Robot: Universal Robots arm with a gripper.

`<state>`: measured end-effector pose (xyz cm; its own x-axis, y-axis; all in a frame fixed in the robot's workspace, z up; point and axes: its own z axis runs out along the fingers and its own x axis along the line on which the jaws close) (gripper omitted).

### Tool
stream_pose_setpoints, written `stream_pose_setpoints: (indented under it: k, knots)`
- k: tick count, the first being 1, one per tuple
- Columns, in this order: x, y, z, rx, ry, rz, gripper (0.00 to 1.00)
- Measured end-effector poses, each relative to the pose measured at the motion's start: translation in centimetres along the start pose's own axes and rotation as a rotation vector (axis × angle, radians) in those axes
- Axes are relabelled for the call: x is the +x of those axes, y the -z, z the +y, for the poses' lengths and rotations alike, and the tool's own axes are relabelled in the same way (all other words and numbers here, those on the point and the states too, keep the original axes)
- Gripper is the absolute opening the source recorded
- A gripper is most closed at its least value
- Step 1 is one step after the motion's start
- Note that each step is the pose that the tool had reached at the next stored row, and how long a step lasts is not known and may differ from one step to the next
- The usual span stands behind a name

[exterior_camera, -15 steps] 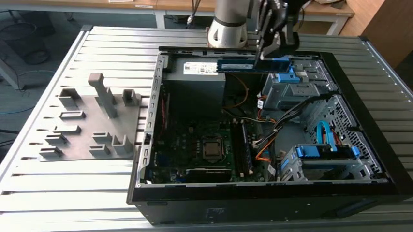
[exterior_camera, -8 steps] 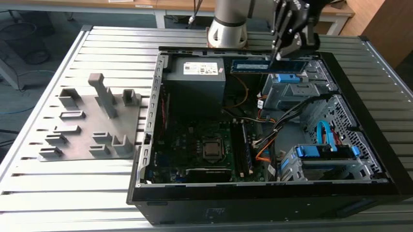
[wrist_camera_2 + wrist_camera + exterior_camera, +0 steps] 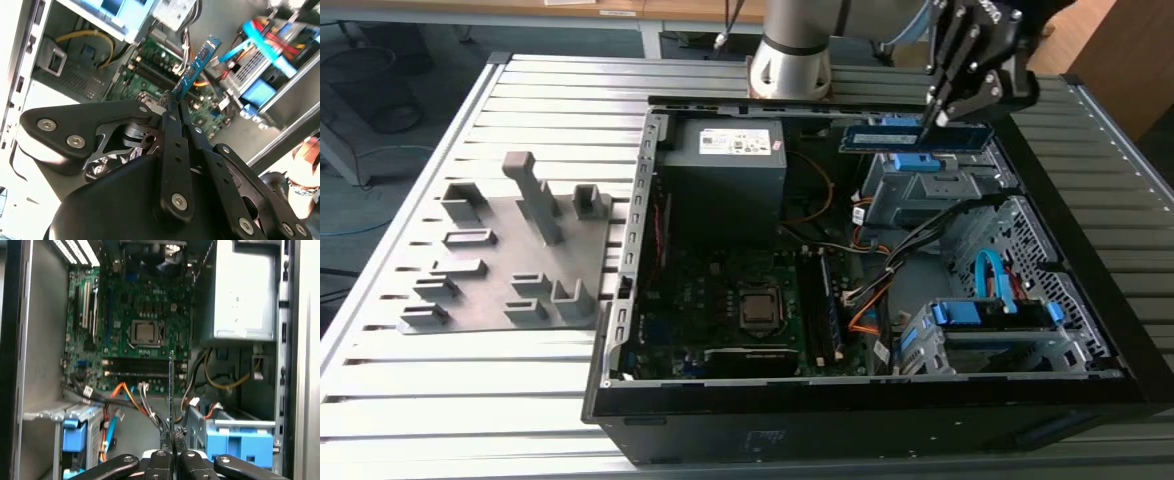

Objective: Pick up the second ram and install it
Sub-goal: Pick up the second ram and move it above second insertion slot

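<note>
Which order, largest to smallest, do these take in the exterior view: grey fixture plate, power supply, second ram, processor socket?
1. grey fixture plate
2. power supply
3. second ram, held in the pincer, and processor socket: too alike to rank; the ram is longer but thinner, and may sit nearer the camera.

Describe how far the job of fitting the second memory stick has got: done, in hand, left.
Done: the memory stick is lifted, resting on nothing. In hand: the gripper is shut on it, above the open computer case. Left: it is not yet seated in the motherboard slots.
</note>
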<state>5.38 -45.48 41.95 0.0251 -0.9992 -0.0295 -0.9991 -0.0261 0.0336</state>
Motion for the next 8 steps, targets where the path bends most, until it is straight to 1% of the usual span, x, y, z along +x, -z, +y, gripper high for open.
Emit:
stream_pose_setpoints:
  k: [6, 8]
  knots:
    - [0.07, 0.01, -2.54, -0.0030, 0.000, 0.0000, 0.14]
    - [0.06, 0.01, -2.67, -0.0032, 0.000, -0.0001, 0.14]
